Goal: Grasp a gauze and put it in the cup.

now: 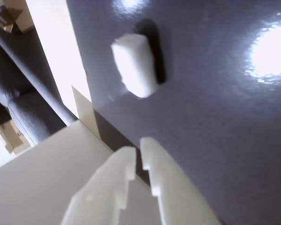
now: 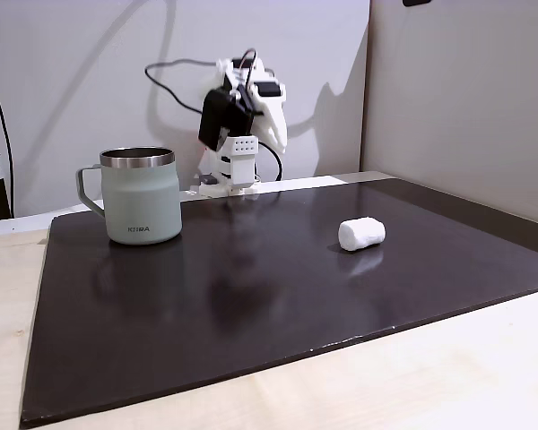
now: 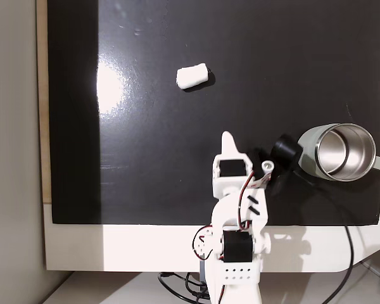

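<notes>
The gauze (image 3: 192, 76) lies on its side on the black mat (image 3: 304, 57), well apart from the cup (image 3: 339, 152). The wrist view shows the gripper (image 1: 138, 148) nearly closed, holding nothing.

A light wooden table (image 2: 448, 376) with a big dark shiny mat (image 2: 251, 296) on top. On the mat, 1 small white gauze (image 2: 361, 234) lying on its side, and 1 grey-green cup (image 2: 142, 195) standing upright, well apart from it. White arm base (image 3: 231, 269) sitting near the mat's edge, maybe just off it.
</notes>
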